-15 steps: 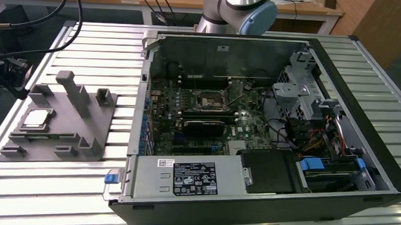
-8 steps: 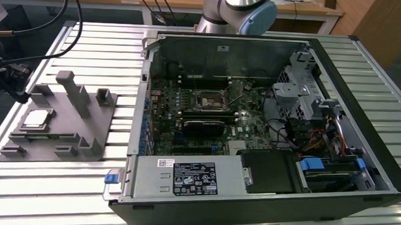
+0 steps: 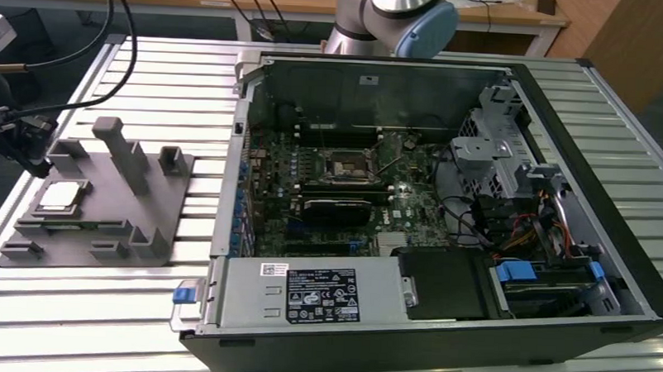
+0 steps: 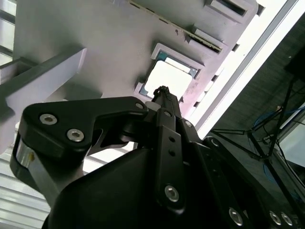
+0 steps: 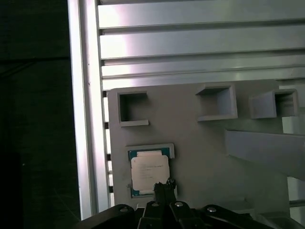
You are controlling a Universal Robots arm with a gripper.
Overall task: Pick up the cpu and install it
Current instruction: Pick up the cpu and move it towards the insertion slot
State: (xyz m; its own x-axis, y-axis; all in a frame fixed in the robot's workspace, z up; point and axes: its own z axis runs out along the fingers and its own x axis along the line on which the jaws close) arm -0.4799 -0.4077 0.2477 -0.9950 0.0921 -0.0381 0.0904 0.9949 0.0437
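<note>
On the table [image 3: 85, 310], at the exterior view's left, the cpu [image 3: 61, 195] is lying flat in a recess of the grey block [image 3: 99, 204], well apart from the open computer case [image 3: 414, 354]. In both wrist views we are seeing the end effector [image 5: 165, 184] hanging over the cpu's edge, its tips pressed together and gripping nothing.

The arm [image 3: 353, 30] is silver metal with a pale blue joint cap [image 3: 428, 28]. The gripper [image 4: 162, 93] is matte black, studded with round silver screws [image 4: 76, 135].
</note>
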